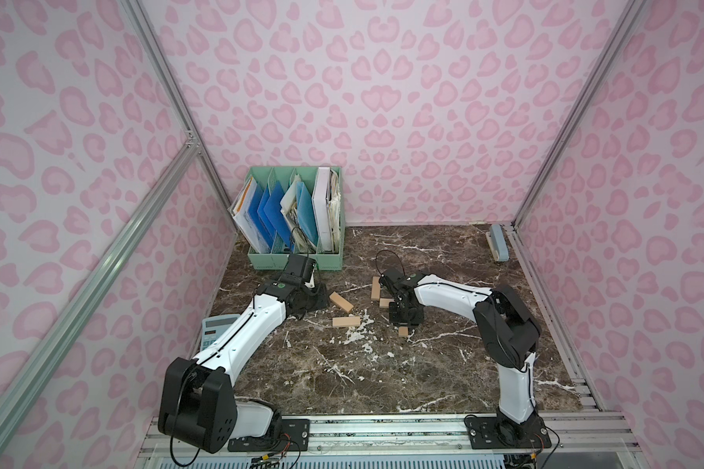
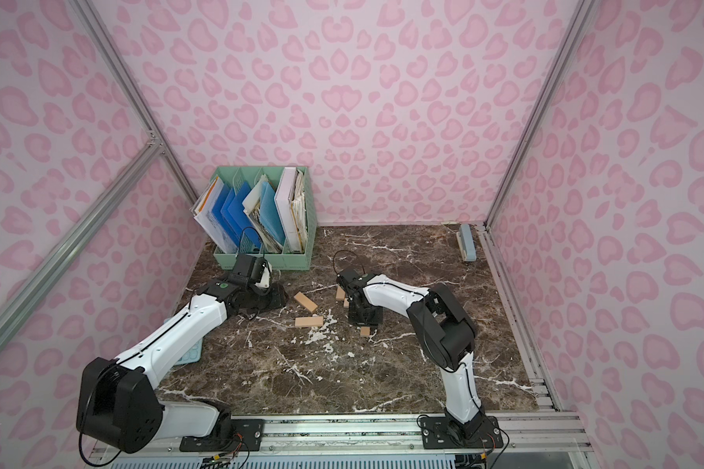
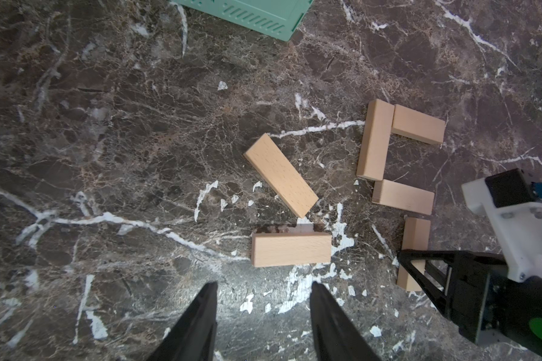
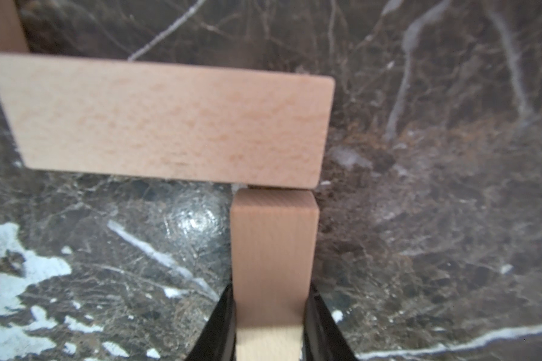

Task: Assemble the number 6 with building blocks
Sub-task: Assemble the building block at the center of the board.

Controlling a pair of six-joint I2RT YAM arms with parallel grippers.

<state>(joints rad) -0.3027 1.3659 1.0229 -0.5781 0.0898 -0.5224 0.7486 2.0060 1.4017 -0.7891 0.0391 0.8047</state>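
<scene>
Six tan building blocks lie on the marble table. In the left wrist view, an upright block (image 3: 374,139) with a top bar (image 3: 418,124) and a middle bar (image 3: 402,197) forms part of the number 5. My right gripper (image 4: 271,300) is shut on a fourth block (image 4: 271,243), whose far end meets the middle bar (image 4: 169,122) at its end. Two loose blocks lie to the left, one slanted (image 1: 341,302) and one level (image 1: 346,321). My left gripper (image 3: 263,290) hangs open and empty just short of the level block (image 3: 291,250). In a top view the right gripper (image 1: 405,320) hides most of its block.
A green file organizer (image 1: 297,260) full of folders stands at the back left, close behind my left wrist. A calculator (image 1: 216,331) lies under the left arm at the table's left edge. A grey-blue bar (image 1: 498,241) rests in the far right corner.
</scene>
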